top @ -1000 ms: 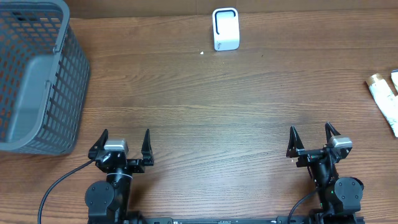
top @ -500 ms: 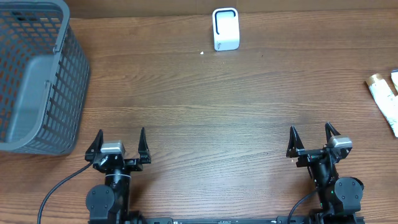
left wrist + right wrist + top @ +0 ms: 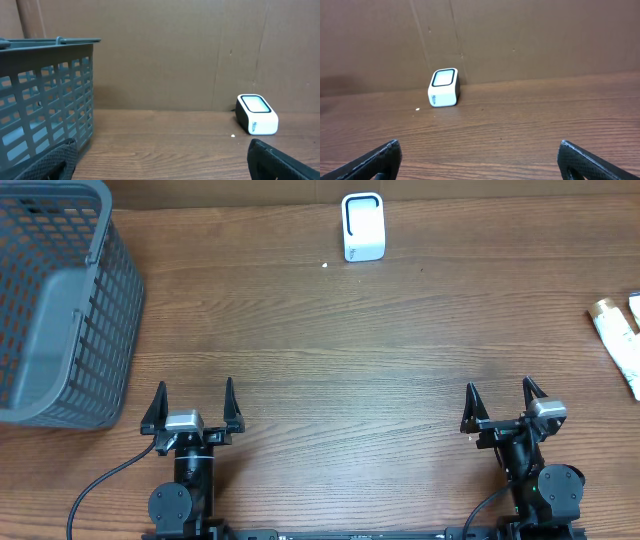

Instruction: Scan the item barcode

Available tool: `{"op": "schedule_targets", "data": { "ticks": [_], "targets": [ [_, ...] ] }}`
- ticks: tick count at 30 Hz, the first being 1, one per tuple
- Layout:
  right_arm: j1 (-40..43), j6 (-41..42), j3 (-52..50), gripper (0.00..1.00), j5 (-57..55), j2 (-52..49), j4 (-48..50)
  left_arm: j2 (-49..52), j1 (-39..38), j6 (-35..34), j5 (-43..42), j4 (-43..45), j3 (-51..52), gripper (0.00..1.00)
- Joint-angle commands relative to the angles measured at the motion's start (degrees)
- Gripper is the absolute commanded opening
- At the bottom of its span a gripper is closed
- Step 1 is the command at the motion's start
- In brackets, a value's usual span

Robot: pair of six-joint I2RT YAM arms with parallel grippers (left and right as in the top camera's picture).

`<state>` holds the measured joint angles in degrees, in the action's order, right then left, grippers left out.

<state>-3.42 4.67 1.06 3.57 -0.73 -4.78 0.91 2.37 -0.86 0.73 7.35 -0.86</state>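
The overhead view looks straight down on the tabletop (image 3: 330, 360) from well above, with the left tool (image 3: 193, 395) and right tool (image 3: 497, 395) at its near edge. Each wrist view sits low over the wood at the near side, facing the far cardboard wall (image 3: 160, 50). All three share the white scanner (image 3: 363, 226); overhead and left wrist also share the basket (image 3: 60, 310).
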Motion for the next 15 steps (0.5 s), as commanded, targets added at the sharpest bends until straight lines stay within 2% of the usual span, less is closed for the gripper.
{"op": "schedule_targets", "data": {
  "ticks": [1,4,12,15],
  "targets": [
    [-0.33,-0.22,-0.61,1.00,-0.52,0.57,0.20,-0.74,0.26,0.94,0.83,0.39,0.59,1.00],
    [-0.33,-0.22,-0.61,1.00,-0.52,0.57,0.20,-0.74,0.24,0.92,1.18,-0.96,0.59,1.00],
    [-0.33,-0.22,-0.61,1.00,-0.52,0.57,0.20,-0.74,0.22,0.87,1.18,-11.67,0.59,1.00],
    [-0.33,-0.22,-0.61,1.00,-0.52,0.57,0.20,-0.74,0.24,0.90,1.18,-11.65,0.59,1.00]
  ]
}}
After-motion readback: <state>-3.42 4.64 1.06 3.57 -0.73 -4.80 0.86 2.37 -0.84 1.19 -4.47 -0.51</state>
